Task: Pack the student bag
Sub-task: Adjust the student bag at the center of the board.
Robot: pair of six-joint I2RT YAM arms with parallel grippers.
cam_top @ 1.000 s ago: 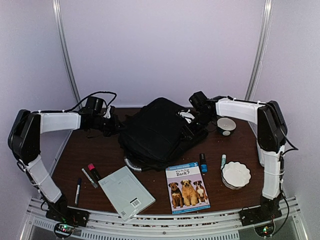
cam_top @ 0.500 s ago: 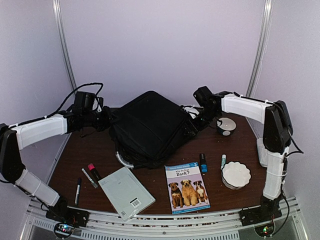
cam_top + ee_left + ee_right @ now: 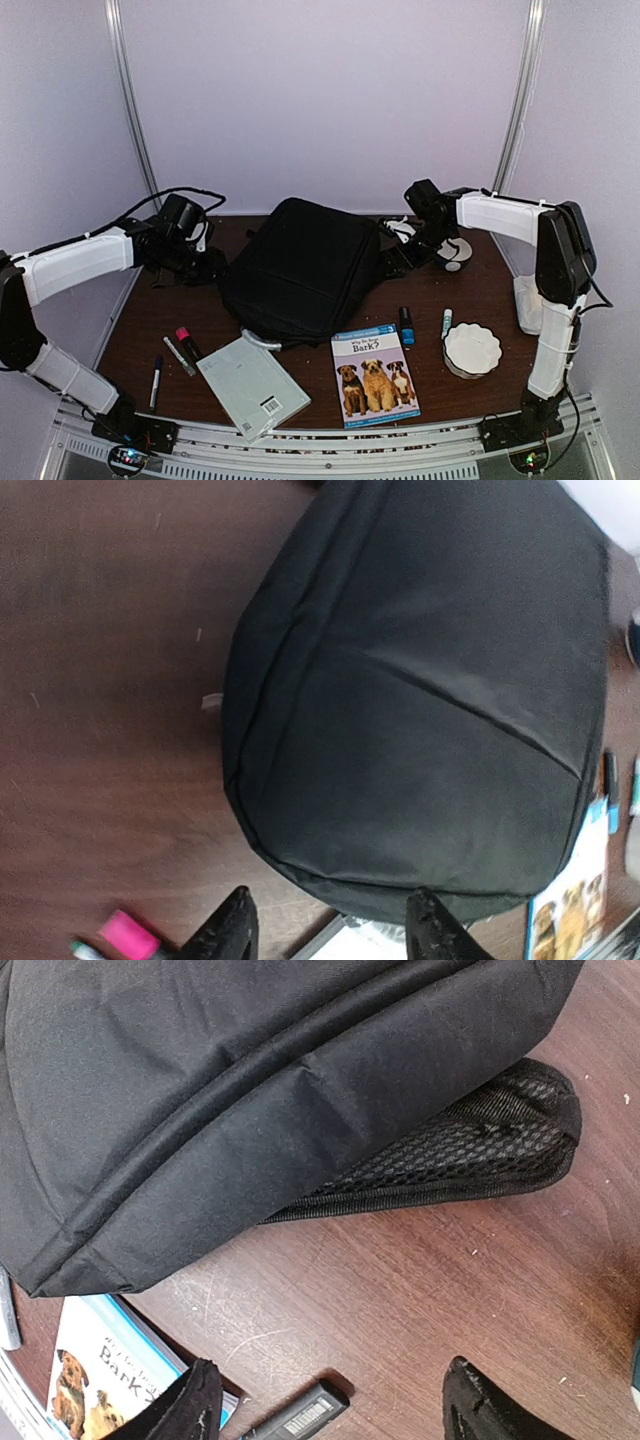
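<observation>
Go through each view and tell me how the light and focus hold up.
Top view: even, soft light, no hard glare; the bag reads as a dark mass with little detail. Left wrist view: slightly soft, fabric folds faint. Right wrist view: sharpest, showing the weave of the mesh strap and fine scratches on the table.

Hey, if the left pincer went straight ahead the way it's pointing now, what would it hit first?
Probably the student bag: the open left pincer points right at the bag's near side in the wrist view, though how far off it is stays unclear.

"Bark?" on the cover of the dog book (image 3: 375, 375).
</observation>
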